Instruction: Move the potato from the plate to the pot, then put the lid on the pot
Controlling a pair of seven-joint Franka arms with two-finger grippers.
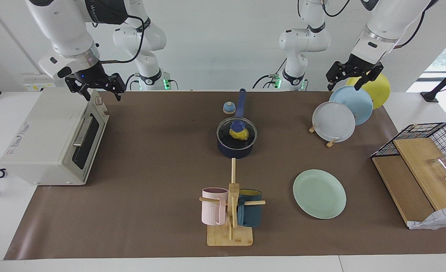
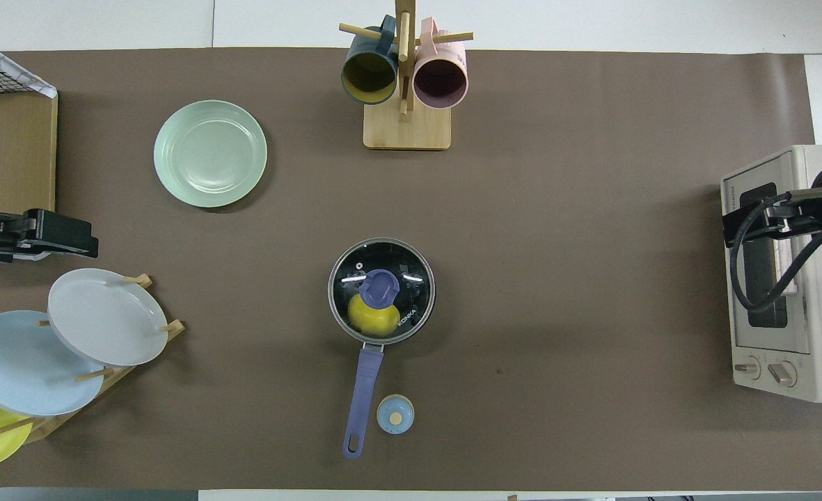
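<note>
Lid (image 2: 381, 290): clear glossy glass, metal rim. Potato (image 2: 371, 314): smooth, bright yellow. Pot (image 1: 235, 149): dark navy, slight sheen. Plate (image 2: 210, 153): smooth, faint gloss. Mat (image 2: 557, 278): matt brown, paper-like. Mug stand (image 2: 406, 125), upper centre: pale bare wood.

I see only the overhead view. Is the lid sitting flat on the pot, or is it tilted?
Observer: In the facing view the lid lies level on the rim of the pot, with the potato under it.
Operator: Is the left hand touching the plate rack?
Observer: No, the left hand hangs in the air above the plate rack.
Operator: And the right hand?
Observer: The right hand hangs above the toaster oven, not resting on it.
</note>
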